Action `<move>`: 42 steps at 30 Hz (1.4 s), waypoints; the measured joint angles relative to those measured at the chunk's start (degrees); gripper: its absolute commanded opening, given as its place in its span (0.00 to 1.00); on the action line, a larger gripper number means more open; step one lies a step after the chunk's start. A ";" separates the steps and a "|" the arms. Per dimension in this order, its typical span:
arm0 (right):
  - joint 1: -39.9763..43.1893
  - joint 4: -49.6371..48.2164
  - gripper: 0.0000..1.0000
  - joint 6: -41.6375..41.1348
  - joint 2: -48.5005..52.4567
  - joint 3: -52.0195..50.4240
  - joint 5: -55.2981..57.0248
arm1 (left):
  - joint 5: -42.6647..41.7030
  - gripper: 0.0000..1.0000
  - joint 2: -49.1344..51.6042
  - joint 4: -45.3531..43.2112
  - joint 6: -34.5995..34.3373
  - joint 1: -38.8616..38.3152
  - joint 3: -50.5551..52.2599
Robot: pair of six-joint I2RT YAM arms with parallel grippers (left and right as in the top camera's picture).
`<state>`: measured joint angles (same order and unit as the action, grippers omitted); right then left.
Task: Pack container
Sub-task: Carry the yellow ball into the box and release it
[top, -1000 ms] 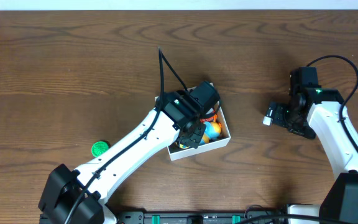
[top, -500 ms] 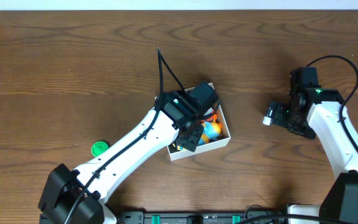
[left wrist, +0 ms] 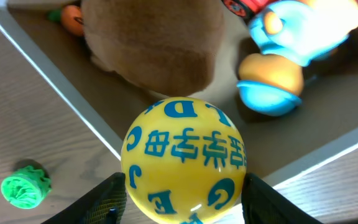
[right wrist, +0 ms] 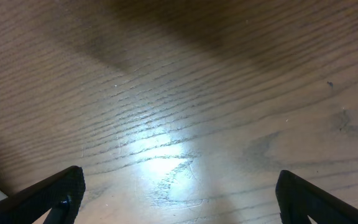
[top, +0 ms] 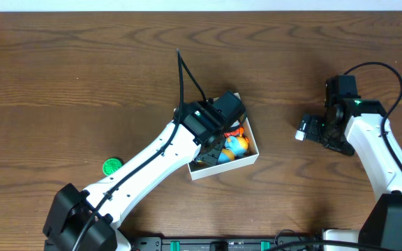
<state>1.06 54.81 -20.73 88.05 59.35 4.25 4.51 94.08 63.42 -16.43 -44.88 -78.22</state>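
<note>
Left arm (top: 155,150) has nudged a shade over the box (top: 225,168), and more of the blue-and-orange toy (top: 234,145) shows than a second ago, while the right arm (top: 368,143) hasn't budged. And look at the wrist view: the left jaws are opening around a yellow ball (left wrist: 184,160) with blue letters, a black finger (left wrist: 107,200) on either side of it. Ball hangs right above the box's white wall, where the brown inside gives way to the worktop (top: 82,63). Box sits mid-worktop, holding a brown plush lump (left wrist: 154,43), that blue-and-orange toy and a small orange piece (left wrist: 72,18) tucked by the wall at the top of the wrist view. Outside the box, off to the left on the wood, lies a little green toy (top: 112,166), well apart from it. Over on the other side, the right jaws are spread wide, hovering over bare wood well clear of the box
</note>
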 measured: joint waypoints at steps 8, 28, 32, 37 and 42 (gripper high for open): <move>0.00 0.00 0.99 0.00 0.00 -0.02 0.00 | 1.38 0.69 0.00 0.00 -0.04 0.00 0.00; 0.00 0.00 0.99 0.00 0.00 -0.09 0.00 | -3.76 0.06 0.00 -17.59 0.85 6.95 0.02; 0.00 0.00 0.99 0.00 0.00 -0.09 0.00 | -4.72 0.06 0.07 -19.58 1.44 7.91 0.02; 0.00 0.02 0.99 0.00 0.00 -0.09 0.02 | -6.99 0.06 2.58 -21.92 1.42 8.15 0.02; 0.00 0.09 0.99 0.00 0.00 -0.09 0.00 | -10.99 0.06 8.46 -25.07 1.40 8.15 0.02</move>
<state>1.06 54.89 -20.73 88.05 59.27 4.25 -6.48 102.54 38.35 -15.03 -36.73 -78.19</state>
